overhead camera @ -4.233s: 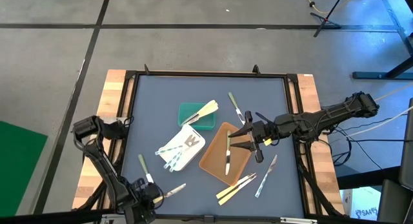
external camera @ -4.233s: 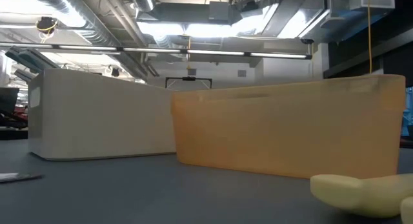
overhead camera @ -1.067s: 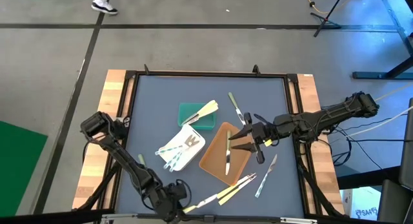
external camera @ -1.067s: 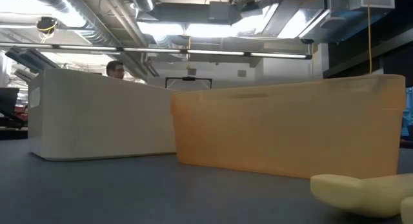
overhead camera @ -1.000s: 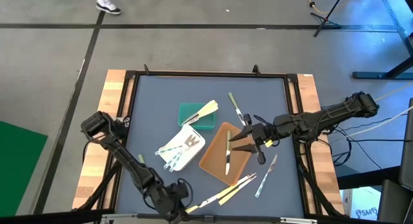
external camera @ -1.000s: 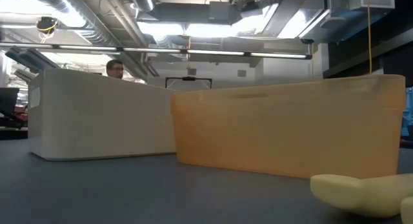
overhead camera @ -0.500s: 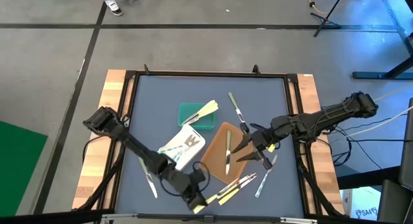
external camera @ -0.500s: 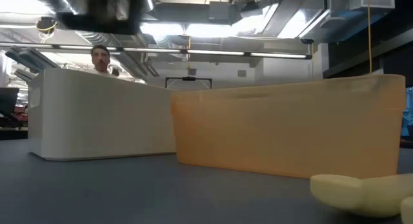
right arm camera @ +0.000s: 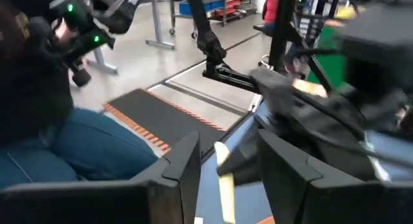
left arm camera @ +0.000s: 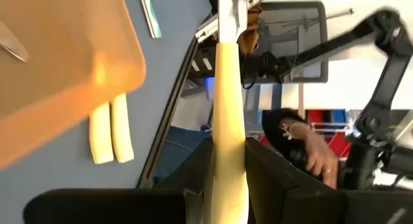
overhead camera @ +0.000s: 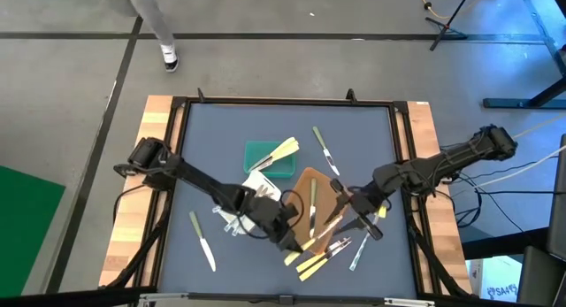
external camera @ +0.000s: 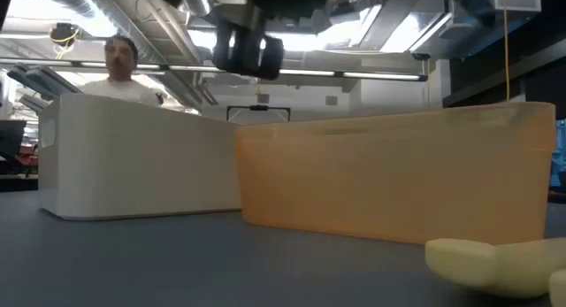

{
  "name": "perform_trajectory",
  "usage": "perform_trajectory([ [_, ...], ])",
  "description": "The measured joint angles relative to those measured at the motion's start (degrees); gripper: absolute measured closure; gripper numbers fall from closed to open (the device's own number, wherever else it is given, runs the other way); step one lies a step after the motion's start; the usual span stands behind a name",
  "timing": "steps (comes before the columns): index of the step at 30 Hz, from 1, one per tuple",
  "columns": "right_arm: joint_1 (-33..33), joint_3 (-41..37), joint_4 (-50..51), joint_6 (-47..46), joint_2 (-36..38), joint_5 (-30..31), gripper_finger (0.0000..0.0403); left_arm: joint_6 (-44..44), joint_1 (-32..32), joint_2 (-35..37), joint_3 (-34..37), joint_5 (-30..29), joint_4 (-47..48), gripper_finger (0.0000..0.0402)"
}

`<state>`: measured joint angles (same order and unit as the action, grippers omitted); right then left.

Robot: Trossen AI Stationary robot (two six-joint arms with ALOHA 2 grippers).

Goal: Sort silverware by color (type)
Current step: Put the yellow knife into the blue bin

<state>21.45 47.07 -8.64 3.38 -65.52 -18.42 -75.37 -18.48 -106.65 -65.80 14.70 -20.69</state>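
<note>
Cream-yellow plastic sits clamped between the fingers of our left gripper [left arm camera: 229, 185]: the left wrist view shows one pale utensil [left arm camera: 229, 121] running straight out from the jaws. From above, that gripper [overhead camera: 287, 239] hangs over the near edge of the brown tray [overhead camera: 305, 179], close to the right gripper [overhead camera: 347, 214], which hovers over the same tray's other side. The right wrist view shows its fingers standing apart with nothing gripped between them, only a pale piece [right arm camera: 226, 185] lying beyond.

Around them, the rest of the silverware is scattered. Two cream pieces [left arm camera: 111, 130] lie side by side on the mat just beside the brown tray, a green-handled knife [overhead camera: 202, 241] lies well apart toward the left, and more cream pieces [overhead camera: 283, 151] rest on the green tray [overhead camera: 258, 153]. A white tray [external camera: 133, 157] sits between.

We judge the step to be bringing this cream piece to the right gripper for a handover. Next we must bring the piece to the open right gripper and close that gripper on it.
</note>
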Motion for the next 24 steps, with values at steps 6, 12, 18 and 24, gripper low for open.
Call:
perform_trajectory([
  [6,3.45,0.00,4.31,8.61,0.00,10.59,0.0265,-1.03,5.03,0.00,0.00,4.70,0.00,0.0337],
  [12,5.32,0.00,9.71,14.03,0.00,24.22,0.0265,-1.03,8.91,0.00,0.00,5.98,0.00,0.0337],
  [18,5.21,0.00,13.26,16.85,-0.06,25.90,0.0265,-1.14,11.96,0.00,0.00,6.48,0.00,0.0337],
  [24,5.21,0.00,15.28,20.88,-2.54,30.81,0.0265,-1.17,14.28,0.00,0.00,7.48,-1.06,0.0337],
])
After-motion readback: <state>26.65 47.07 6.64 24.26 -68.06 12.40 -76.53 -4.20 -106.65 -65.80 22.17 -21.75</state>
